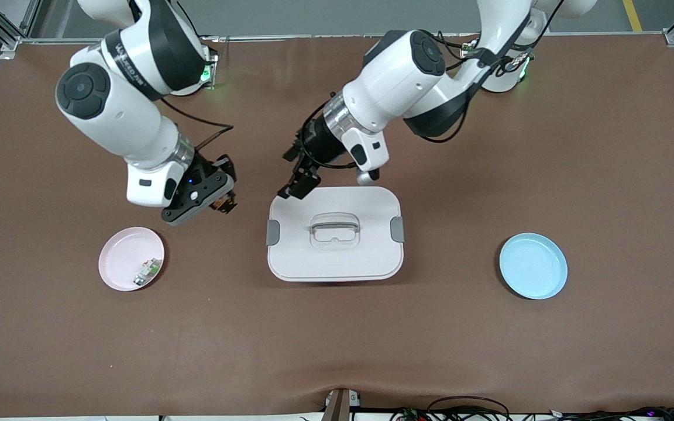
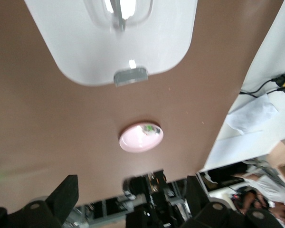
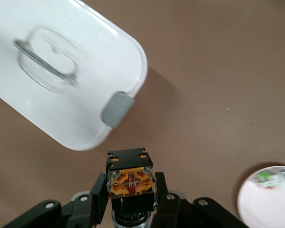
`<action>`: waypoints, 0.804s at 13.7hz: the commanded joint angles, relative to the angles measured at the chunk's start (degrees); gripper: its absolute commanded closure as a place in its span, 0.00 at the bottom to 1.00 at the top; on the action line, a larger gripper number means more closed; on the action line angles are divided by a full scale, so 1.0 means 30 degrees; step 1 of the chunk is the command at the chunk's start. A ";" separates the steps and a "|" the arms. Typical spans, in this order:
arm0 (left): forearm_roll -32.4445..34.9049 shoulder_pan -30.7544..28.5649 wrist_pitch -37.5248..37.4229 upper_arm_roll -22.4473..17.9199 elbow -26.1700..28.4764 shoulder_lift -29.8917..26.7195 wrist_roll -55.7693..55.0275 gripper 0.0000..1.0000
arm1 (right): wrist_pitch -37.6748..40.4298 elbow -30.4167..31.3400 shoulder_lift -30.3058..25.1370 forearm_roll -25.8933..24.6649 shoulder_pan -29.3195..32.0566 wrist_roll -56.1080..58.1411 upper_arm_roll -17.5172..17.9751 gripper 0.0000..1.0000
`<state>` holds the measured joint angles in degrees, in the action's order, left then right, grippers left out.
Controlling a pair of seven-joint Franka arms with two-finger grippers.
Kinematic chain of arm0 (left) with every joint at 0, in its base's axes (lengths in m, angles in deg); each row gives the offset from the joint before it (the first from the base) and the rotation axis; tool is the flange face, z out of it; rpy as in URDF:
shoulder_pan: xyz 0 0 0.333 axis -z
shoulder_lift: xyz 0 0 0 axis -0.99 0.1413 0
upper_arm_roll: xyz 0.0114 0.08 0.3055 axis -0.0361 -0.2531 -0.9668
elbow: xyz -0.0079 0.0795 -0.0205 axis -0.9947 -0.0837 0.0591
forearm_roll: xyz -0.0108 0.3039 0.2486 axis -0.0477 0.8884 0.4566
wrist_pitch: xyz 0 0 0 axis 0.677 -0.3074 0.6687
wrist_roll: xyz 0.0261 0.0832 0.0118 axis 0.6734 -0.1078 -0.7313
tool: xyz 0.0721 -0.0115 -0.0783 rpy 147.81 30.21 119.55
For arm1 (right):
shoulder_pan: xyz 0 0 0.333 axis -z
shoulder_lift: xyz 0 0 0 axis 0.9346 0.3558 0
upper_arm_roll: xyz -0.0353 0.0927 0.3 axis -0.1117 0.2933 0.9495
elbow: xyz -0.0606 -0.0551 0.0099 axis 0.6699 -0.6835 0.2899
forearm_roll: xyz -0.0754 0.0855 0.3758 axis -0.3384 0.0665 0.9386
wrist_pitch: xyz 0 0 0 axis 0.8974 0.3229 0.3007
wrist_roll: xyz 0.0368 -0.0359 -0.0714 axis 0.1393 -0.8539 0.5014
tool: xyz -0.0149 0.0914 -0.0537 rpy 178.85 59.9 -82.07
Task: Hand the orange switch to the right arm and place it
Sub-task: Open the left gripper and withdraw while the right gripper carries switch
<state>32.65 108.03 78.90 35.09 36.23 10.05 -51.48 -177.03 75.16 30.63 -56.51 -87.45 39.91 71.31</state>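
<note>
Right tool grips the orange switch; left tool gapes empty.

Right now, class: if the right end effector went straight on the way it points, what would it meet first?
Probably bare table, between the white box and the pink plate. The right end effector, holding the orange switch, points there; depth is unclear.

Black-and-orange switch, white box with grey latches, pink plate, perhaps pale-blue plate
</note>
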 commanded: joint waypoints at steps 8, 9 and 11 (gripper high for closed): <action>0.0883 -0.6483 -1.1146 0.0083 0.0194 -0.2514 1.8129 0.00 | 0.0412 -0.0128 0.1715 -0.4093 0.4162 1.0806 0.0192 1.00; 0.1438 -0.7390 -1.2026 0.0112 0.0136 -0.2573 2.0677 0.00 | 0.0324 0.0018 0.1804 -0.4446 0.4250 1.1215 0.0192 1.00; 0.1766 -0.9556 -1.3259 0.0112 0.0223 -0.2544 2.5979 0.00 | -0.0842 0.0776 0.1980 -0.4917 0.4716 1.2588 0.0192 1.00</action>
<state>36.60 84.67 42.71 34.85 36.14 3.42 14.35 -177.06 75.70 36.41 -69.27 -75.24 73.98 70.85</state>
